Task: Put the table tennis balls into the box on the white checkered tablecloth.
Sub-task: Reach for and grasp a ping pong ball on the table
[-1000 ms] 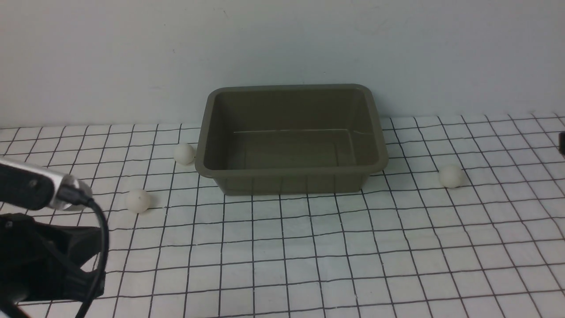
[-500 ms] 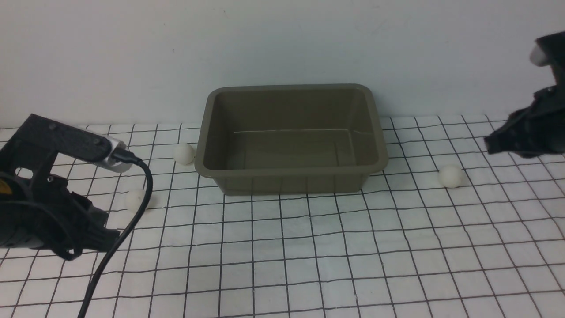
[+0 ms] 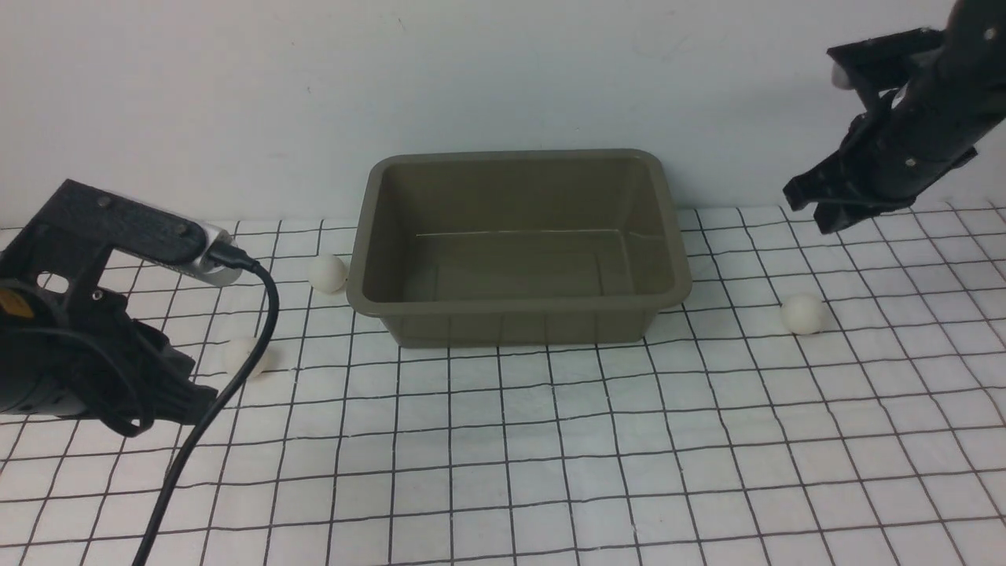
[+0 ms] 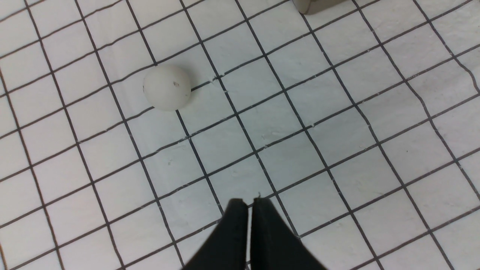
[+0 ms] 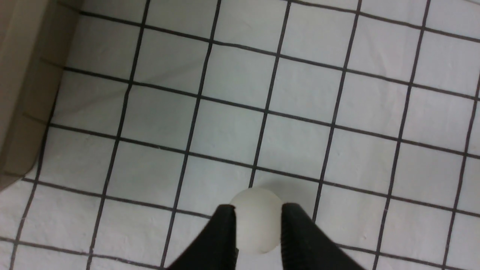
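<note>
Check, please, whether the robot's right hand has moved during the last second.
Yes. The right hand moved down and towards the olive-green plastic box, now above the small white ball.

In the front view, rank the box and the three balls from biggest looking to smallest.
1. Box, by far the largest.
2. The balls look alike, so no ranking: the one right of the box, the one at its left wall, the one partly behind the cable.
</note>
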Robot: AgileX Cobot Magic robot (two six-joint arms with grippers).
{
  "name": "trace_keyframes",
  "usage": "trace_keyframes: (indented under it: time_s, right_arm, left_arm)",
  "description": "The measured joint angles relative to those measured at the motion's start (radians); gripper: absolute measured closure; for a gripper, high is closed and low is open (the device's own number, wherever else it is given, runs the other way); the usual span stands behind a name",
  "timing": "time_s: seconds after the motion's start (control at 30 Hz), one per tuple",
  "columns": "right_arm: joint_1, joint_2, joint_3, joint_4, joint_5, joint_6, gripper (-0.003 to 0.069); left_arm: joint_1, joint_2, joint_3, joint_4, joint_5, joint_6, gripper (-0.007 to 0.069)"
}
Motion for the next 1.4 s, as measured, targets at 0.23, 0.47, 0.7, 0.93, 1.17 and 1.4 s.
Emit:
trace_keyframes:
  time_s: [0.23, 0.47, 0.7, 0.93, 1.17, 1.4]
  right_arm:
    - [0.000, 0.071, -0.061, 0.000, 0.034, 0.013, 0.0319]
    - [0.000, 0.117, -0.067, -0.007, 0.060, 0.045, 0.0160]
    - [0.000, 0.171, -0.067, -0.026, 0.053, 0.058, 0.0137]
    - [0.000, 0.203, -0.068, -0.029, 0.036, 0.063, 0.0137]
    - [0.000, 0.254, -0.068, -0.029, 0.031, 0.069, 0.0138]
    - [0.000, 0.274, -0.083, -0.032, 0.070, 0.074, 0.0309]
  left_arm:
    - [0.000, 0.000, 0.000, 0.000, 0.000, 0.000, 0.0629]
    - [0.000, 0.000, 0.000, 0.000, 0.000, 0.000, 0.0629]
    - [0.000, 0.000, 0.000, 0.000, 0.000, 0.000, 0.0629]
    - [0.000, 0.000, 0.000, 0.001, 0.001, 0.000, 0.0629]
    - [0.000, 0.000, 0.000, 0.002, 0.004, 0.000, 0.0629]
    - [0.000, 0.000, 0.000, 0.004, 0.007, 0.000, 0.0629]
